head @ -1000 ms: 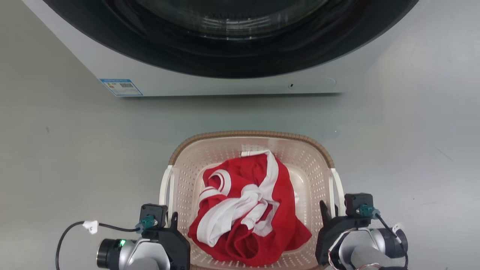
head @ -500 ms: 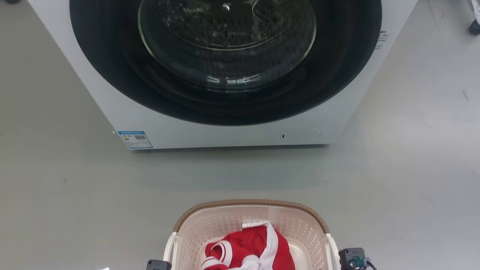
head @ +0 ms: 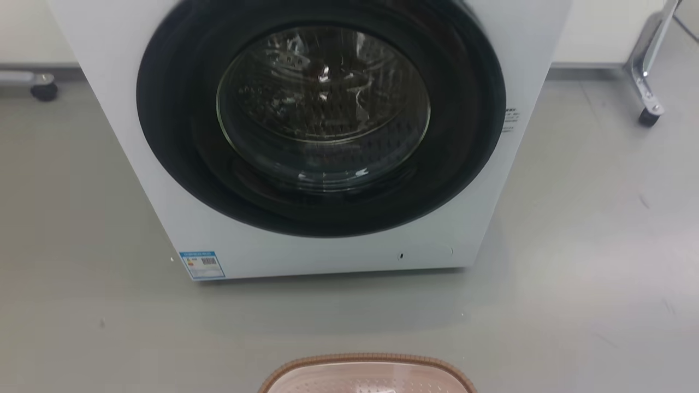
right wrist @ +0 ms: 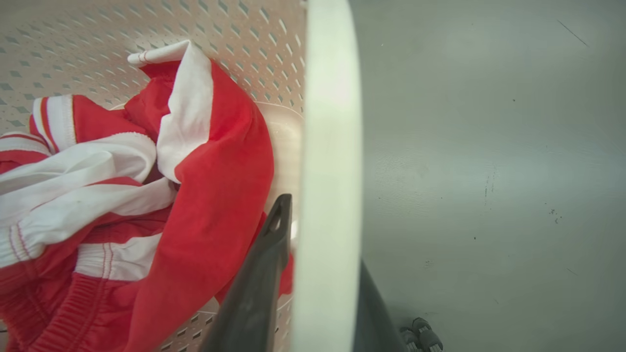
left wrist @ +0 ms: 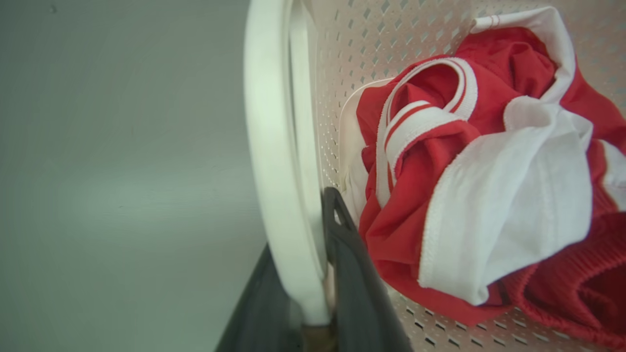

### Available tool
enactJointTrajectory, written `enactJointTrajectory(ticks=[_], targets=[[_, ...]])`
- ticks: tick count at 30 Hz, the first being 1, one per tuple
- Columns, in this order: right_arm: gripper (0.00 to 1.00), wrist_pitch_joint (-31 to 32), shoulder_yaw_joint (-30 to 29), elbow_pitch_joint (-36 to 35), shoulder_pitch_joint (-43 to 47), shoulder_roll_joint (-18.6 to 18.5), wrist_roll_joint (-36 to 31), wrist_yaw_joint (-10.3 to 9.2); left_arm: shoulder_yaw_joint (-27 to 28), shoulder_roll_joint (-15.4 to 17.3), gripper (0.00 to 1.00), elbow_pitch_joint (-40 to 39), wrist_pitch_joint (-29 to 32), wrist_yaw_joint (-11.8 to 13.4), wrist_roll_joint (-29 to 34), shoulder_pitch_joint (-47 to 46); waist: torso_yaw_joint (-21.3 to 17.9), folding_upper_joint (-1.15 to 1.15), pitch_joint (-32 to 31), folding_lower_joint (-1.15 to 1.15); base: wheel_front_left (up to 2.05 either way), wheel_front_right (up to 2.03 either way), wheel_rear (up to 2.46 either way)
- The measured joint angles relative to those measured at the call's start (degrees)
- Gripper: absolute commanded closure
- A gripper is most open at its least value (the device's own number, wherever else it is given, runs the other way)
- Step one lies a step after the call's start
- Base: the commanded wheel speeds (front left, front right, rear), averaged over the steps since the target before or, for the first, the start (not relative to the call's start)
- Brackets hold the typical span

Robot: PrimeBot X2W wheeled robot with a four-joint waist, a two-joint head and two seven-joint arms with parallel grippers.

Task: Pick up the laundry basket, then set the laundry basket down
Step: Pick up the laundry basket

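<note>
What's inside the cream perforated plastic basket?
A crumpled red fabric garment with white trim lies in the cream perforated plastic basket. It covers most of the bottom, so anything beneath it cannot be seen. Bare perforated wall shows around it.

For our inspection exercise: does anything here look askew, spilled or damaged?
Nothing stands out. The red-and-white garment lies crumpled inside the laundry basket; the left fingers and right fingers each straddle a white handle.

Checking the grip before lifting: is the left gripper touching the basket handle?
Touching. Left wrist view: fingers of the left gripper clamp the white handle of the laundry basket.
</note>
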Motion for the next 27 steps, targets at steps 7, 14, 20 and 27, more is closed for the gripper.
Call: enactJointTrajectory(ticks=[7,14,20,27], targets=[[1.0,2.0,1.0,1.4,0.4,0.2,1.1,0.11,-1.2,0.0,1.0,-0.5,1.6,0.0,-0.9,1.4,-0.3,0.0,-4.0,0.0,0.0,0.0,0.0],[1.0,3.3,2.1,2.4,0.4,0.4,2.5,0.89,-1.4,-0.1,1.0,0.5,2.9,0.0,-2.1,1.3,-0.3,0.0,-6.2,0.0,0.0,0.0,0.0],[1.0,4.0,2.7,3.2,0.3,0.6,3.2,1.88,-1.4,-0.5,1.0,2.2,3.9,-0.6,-2.1,0.1,-0.3,0.01,-6.1,0.01,0.0,0.0,0.0],[1.0,4.4,3.2,4.3,-0.9,0.7,4.1,3.01,-1.3,-0.7,1.0,3.2,4.4,-1.6,-2.5,-1.3,-0.2,0.01,-5.7,0.01,0.0,0.0,0.0]])
